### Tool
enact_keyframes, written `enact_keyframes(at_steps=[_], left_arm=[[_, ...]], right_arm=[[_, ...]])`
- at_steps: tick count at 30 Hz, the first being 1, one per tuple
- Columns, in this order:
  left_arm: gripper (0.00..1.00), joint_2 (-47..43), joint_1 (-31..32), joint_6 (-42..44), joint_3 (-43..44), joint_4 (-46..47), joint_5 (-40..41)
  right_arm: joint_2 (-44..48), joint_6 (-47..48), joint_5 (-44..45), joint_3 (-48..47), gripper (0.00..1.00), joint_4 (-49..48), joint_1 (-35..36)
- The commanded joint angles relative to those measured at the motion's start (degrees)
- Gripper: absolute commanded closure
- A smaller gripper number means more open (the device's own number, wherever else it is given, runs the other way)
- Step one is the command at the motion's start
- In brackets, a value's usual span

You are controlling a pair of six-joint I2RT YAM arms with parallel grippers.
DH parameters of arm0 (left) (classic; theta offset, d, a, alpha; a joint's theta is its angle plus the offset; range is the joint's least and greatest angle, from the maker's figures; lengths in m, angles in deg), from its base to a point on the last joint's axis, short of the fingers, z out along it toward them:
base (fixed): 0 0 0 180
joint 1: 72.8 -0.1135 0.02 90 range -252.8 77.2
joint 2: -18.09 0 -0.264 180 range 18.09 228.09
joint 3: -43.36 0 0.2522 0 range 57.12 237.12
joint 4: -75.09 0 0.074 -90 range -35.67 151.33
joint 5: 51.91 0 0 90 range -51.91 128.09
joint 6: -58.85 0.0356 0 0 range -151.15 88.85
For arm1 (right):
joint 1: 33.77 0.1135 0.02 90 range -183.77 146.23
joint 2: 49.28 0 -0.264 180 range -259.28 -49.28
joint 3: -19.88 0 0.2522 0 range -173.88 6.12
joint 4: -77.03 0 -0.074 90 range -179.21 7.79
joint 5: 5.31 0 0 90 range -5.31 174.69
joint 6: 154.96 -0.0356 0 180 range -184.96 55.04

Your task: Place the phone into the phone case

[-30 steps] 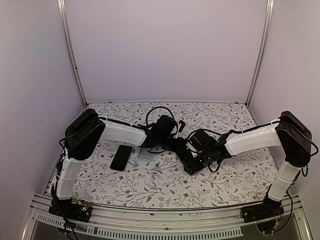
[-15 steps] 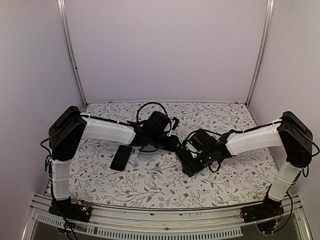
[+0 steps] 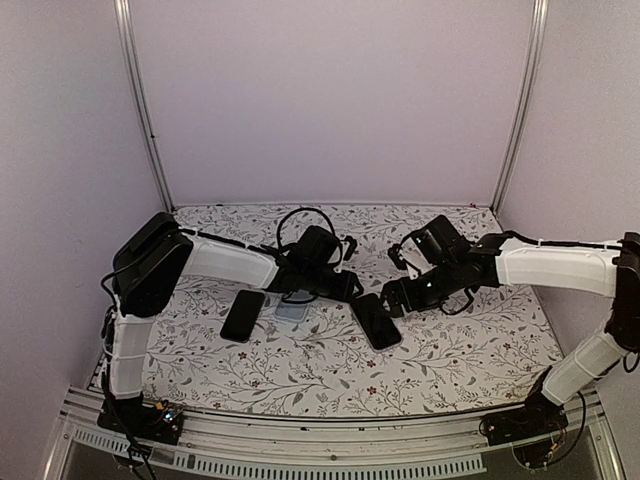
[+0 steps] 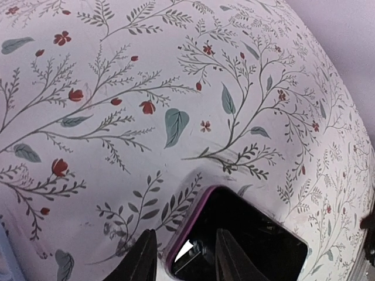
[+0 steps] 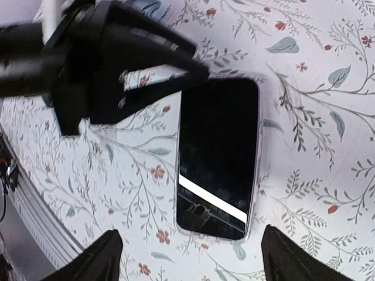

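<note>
While the black phone [image 3: 378, 320] lies flat near the middle of the floral bench [image 3: 460, 350], your left gripper [image 4: 184, 234] straddles its far-left corner, fingers slightly parted. Your right gripper [image 5: 190, 231] hovers over it, spread wide. A second black slab [image 3: 243, 315] lies well apart, leftward.

The right arm [image 3: 550, 268] has swung back, its jaws apparently released from the phone [image 3: 378, 320], now uncovered.
</note>
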State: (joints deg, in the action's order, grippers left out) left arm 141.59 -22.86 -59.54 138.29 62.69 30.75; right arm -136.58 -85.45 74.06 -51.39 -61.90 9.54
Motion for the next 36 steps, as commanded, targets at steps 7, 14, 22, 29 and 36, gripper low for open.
enact_keyframes(at_steps=[7,14,22,29,36], left_arm=[[0.72,8.6,-1.1,3.2,11.3,-5.2,-0.8],[0.74,10.9,-0.2,3.8,12.5,-6.6,0.5],[0.77,12.5,0.7,2.3,13.3,-11.2,0.9],[0.77,12.0,5.1,4.0,13.5,-15.1,2.2],[0.78,9.7,6.1,0.9,6.1,-15.8,-2.5]], right_arm=[[1.7,-19.1,-7.5,15.3,0.57,-3.0,6.0],[-2.7,-18.1,-1.7,13.9,0.77,-4.0,5.8],[-9.7,-15.9,4.2,10.3,0.86,-5.0,3.1],[-10.8,-13.9,9.4,6.0,0.86,-6.0,0.6],[-11.6,-10.8,10.2,5.6,0.83,-5.9,-4.1]])
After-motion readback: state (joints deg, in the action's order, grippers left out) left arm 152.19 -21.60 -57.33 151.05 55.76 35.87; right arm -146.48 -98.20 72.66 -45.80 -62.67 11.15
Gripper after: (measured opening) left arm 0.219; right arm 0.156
